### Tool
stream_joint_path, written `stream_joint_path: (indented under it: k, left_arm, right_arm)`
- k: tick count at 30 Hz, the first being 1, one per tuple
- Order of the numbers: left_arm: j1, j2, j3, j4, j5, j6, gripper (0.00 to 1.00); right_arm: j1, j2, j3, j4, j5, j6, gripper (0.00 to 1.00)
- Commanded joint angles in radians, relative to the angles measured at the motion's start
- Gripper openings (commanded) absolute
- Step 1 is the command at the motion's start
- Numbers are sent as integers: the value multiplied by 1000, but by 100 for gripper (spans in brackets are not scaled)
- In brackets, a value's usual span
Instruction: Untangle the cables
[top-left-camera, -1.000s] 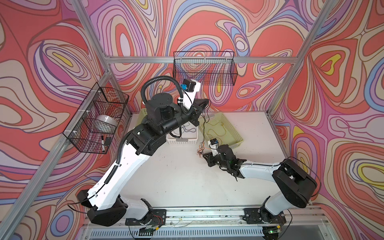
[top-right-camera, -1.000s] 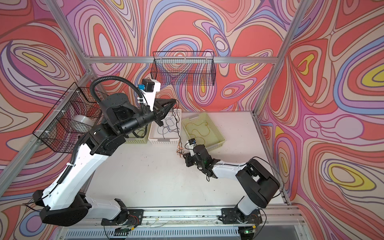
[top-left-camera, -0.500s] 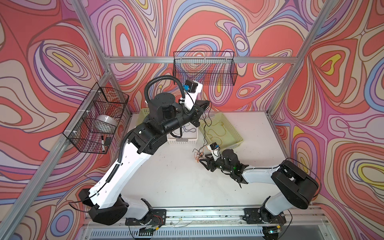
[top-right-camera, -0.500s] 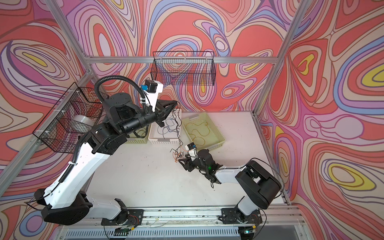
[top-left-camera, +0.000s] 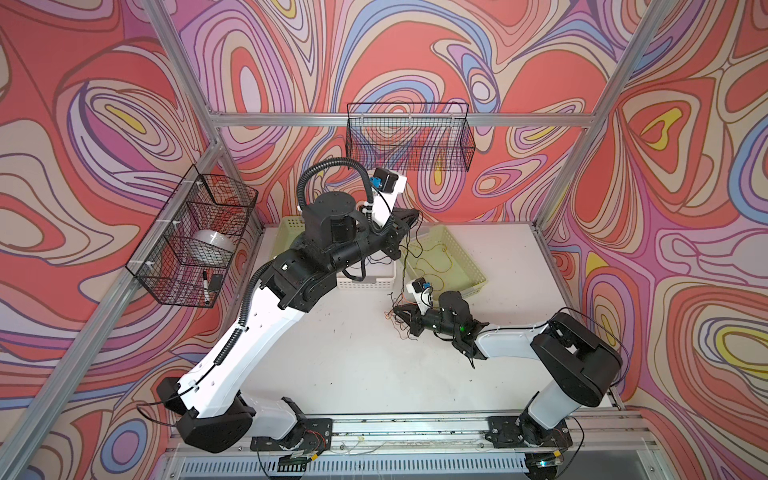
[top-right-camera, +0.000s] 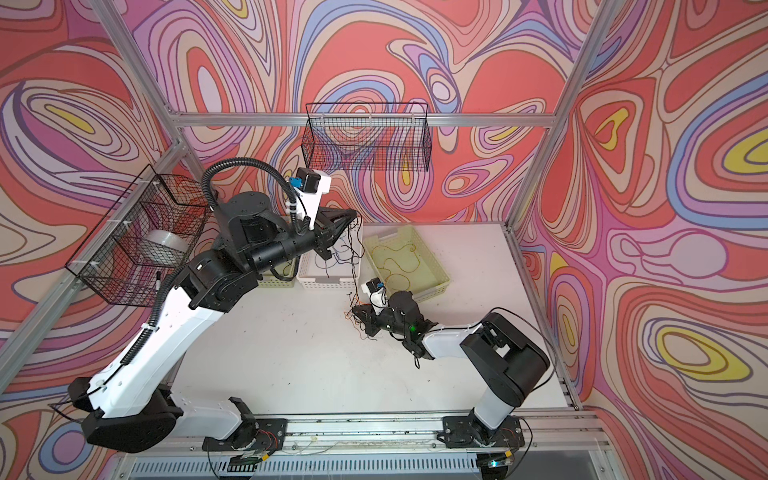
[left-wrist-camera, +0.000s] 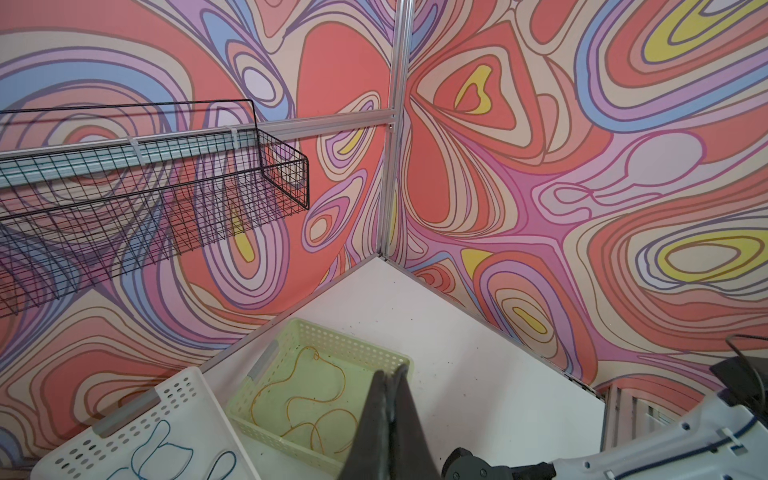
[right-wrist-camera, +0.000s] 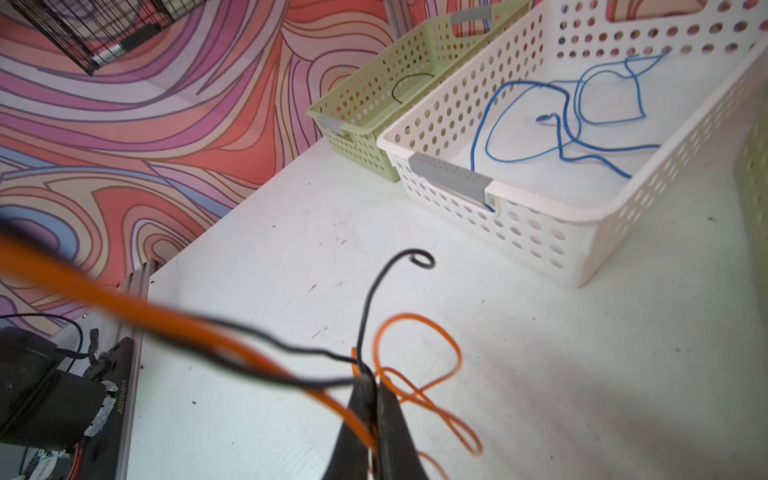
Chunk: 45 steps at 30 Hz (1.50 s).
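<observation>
Having briefly opened, the right gripper (right-wrist-camera: 376, 380) is re-clamping the tangle (right-wrist-camera: 388, 371) at lower centre. The left gripper (left-wrist-camera: 390, 372) is keeping the dark cable (right-wrist-camera: 365, 307) pinched, readying separation.

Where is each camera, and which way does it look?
Both top views: high in front, looking down at the table; both arms whole.
Left wrist: on the raised arm, past the shut left tool toward the green basket.
Right wrist: low, past the right tool shut on cables, toward the white basket.
Both wrist views share the white basket.
</observation>
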Motion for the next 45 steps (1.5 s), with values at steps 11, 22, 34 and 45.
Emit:
stream_joint_path:
  k: [11,22,34,45]
  left_arm:
    - [241,-73,42,-133,-51,27,0]
    - [444,-299,-725,175,238,-172,4]
    - [454,-289,-957,142,190,-10,100]
    - [165,-105,-912,244,245,158,77]
  right_arm:
    - [-2,-165,-30,-485,271,8,0]
    - [-8,-386,30,-902,526,17,0]
    - [-19,-500,-7,-801,402,-117,0]
    - [-19,-476,22,-764,327,-213,0]
